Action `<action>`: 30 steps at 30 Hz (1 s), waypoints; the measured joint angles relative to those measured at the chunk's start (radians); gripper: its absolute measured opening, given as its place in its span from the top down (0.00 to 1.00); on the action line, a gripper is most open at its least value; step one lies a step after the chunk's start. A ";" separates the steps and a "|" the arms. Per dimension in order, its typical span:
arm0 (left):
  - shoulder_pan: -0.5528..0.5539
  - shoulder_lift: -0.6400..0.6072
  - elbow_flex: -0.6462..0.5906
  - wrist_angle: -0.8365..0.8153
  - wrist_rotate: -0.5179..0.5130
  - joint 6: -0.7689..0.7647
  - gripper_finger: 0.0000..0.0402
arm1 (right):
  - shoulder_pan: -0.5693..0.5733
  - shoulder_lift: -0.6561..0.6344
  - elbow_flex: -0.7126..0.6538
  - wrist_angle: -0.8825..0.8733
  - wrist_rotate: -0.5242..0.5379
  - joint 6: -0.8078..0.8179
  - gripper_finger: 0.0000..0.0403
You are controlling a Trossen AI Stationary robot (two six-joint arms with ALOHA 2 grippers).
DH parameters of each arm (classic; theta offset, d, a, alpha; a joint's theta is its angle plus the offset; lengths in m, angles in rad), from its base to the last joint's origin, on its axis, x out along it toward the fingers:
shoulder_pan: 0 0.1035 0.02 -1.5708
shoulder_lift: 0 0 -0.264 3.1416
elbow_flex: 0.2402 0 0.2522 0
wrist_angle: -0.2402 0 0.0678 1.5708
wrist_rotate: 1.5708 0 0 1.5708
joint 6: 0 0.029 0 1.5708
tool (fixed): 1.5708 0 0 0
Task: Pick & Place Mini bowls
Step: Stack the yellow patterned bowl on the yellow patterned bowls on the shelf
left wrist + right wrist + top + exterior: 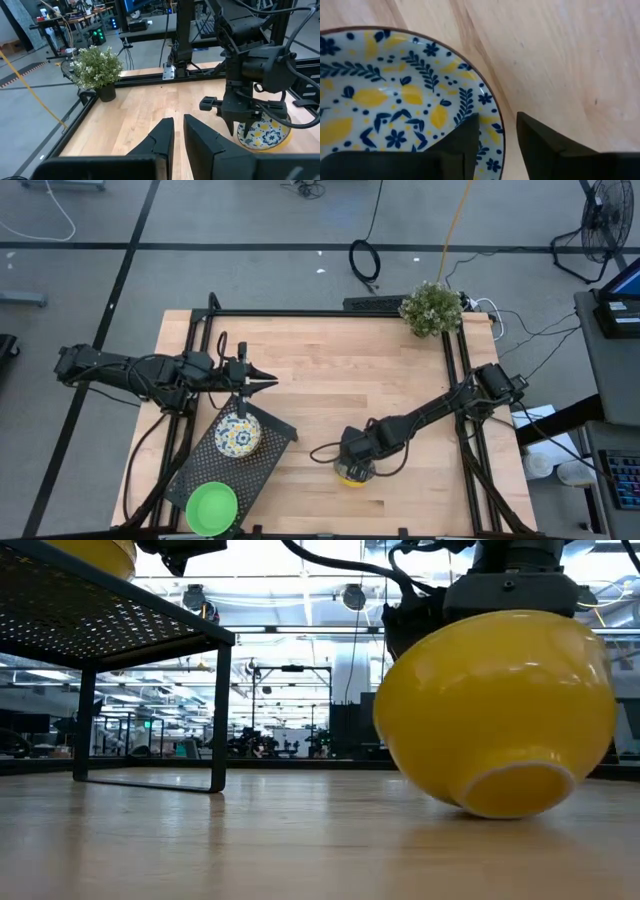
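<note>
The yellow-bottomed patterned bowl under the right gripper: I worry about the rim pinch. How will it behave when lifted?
The patterned bowl looks glossy and rigid, so it may slip between the right gripper fingers straddling its rim. In the low view it already sits tilted on its small foot, so it could rock.

A yellow bowl (497,712) fills the near right of my table-level sight, tilted on the wooden tabletop (300,840) so its pale foot ring faces the camera and only its lower edge touches the wood. My dark arm (500,575) comes down onto its upper side from above. Left of the bowl and farther back stands the black perforated mesh tray (100,610) on thin legs, raised off the wood.
</note>
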 joint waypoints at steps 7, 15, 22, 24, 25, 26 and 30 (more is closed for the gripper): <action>0.000 0.000 0.000 -0.001 0.000 0.000 0.88 | -0.016 0.000 0.000 -0.020 0.069 -0.044 0.74; 0.000 0.000 0.000 -0.009 0.000 0.000 0.88 | -0.049 -0.008 -0.001 -0.093 0.252 -0.075 0.80; 0.000 0.000 0.000 -0.013 0.000 0.000 0.88 | -0.065 -0.016 -0.002 -0.107 0.288 -0.092 0.83; 0.000 0.000 0.000 -0.014 0.000 0.000 0.88 | -0.065 -0.016 -0.002 -0.096 0.289 -0.108 0.83; 0.000 0.000 0.000 -0.014 0.000 0.000 0.88 | -0.065 -0.016 -0.002 -0.089 0.289 -0.115 0.83; 0.000 0.000 0.000 -0.014 0.000 0.000 0.88 | -0.065 -0.016 -0.002 -0.082 0.287 -0.122 0.83; 0.000 0.000 0.000 -0.014 0.000 0.000 0.88 | -0.064 -0.028 -0.002 -0.052 0.285 -0.130 0.83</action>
